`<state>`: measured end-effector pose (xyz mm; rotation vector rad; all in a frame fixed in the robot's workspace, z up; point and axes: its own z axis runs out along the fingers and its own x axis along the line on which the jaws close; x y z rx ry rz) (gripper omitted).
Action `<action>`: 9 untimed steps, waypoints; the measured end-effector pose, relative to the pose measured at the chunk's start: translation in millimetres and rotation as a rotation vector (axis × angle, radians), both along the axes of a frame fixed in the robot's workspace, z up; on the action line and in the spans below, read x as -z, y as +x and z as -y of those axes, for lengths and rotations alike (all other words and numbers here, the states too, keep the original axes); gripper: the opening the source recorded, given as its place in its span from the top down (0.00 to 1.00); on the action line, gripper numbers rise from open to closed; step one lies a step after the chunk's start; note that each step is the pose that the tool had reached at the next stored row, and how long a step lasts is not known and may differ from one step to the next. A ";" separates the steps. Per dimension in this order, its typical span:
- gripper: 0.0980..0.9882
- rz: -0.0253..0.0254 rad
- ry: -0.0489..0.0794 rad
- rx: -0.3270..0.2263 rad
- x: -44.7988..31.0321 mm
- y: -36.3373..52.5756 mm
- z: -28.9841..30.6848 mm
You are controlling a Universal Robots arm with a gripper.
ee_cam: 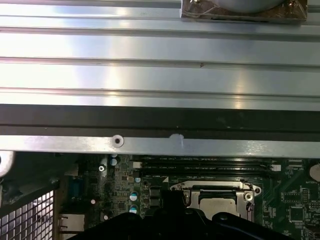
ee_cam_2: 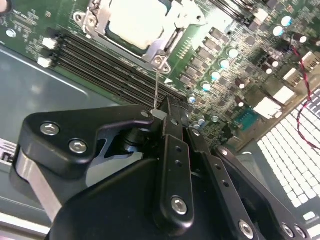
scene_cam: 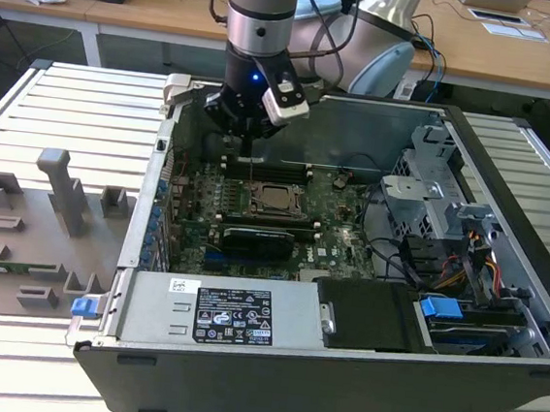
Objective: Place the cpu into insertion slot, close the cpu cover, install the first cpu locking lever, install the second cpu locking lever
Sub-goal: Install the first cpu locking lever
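Observation:
The cpu [ee_cam_2: 131, 22] lies in the insertion slot [scene_cam: 260, 205] on the green board, its silvery top showing through the cut-out of the cpu cover [ee_cam_2: 172, 37], which lies flat over it. A thin wire locking lever [ee_cam_2: 156, 85] runs from the socket's corner up to my gripper [ee_cam_2: 159, 114]. The gripper is shut, with the lever's free end at its fingertips. In the exterior view the gripper [scene_cam: 249, 150] hangs just behind the socket, over the memory slots. The first wrist view has the cpu [ee_cam: 216, 202] and the cover [ee_cam: 215, 187] just past the black gripper body.
Long black memory slots [ee_cam_2: 105, 65] lie between the socket and the case wall [scene_cam: 361, 122]. A power supply [scene_cam: 230, 314], a drive cage [scene_cam: 433, 182] and cables [scene_cam: 474, 269] fill the case's front and the exterior view's right. A grey fixture tray [scene_cam: 29, 231] sits outside, on that view's left.

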<state>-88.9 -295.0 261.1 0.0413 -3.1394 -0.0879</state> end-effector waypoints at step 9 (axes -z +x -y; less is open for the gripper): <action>0.99 -0.0011 0.000 0.000 0.4 21.6 0.0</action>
